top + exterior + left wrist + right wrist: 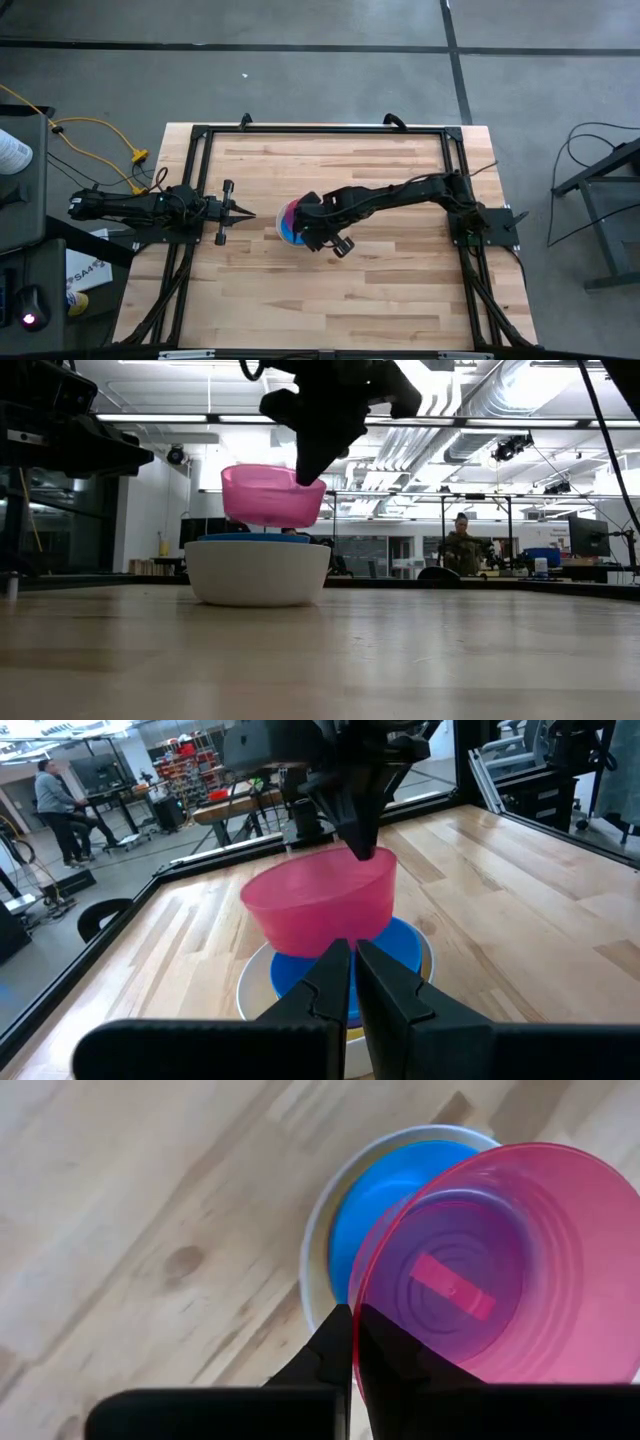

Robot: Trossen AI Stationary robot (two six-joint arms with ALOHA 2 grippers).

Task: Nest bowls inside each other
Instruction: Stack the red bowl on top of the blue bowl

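A light wooden table (380, 290) fills the scene, edged by a black metal frame (320, 130). Near its middle sits a wide round white plastic bowl (258, 572), the largest of the set, standing upright as the base of the stack. A round blue plastic bowl (300, 982) already rests inside it, its rim just showing above the white rim. A sliver of yellow shows between the blue and white rims in the left wrist view; what it belongs to is unclear.

Above these hangs a translucent red-pink round plastic bowl (270, 495), clear of the blue one and slightly tilted. The right gripper (355, 1342) has its fingers pinched together on the pink bowl's rim, one inside the wall and one outside, which is probably why the bowl hangs at a slant. It sits a little off-centre over the stack, so it likely needs centring before being lowered in.

The left gripper (246, 214) is held well above the table just beside the stack, its fingers (330, 982) nearly together and holding nothing, pointing at the bowls, seemingly waiting clear of the right arm's work.
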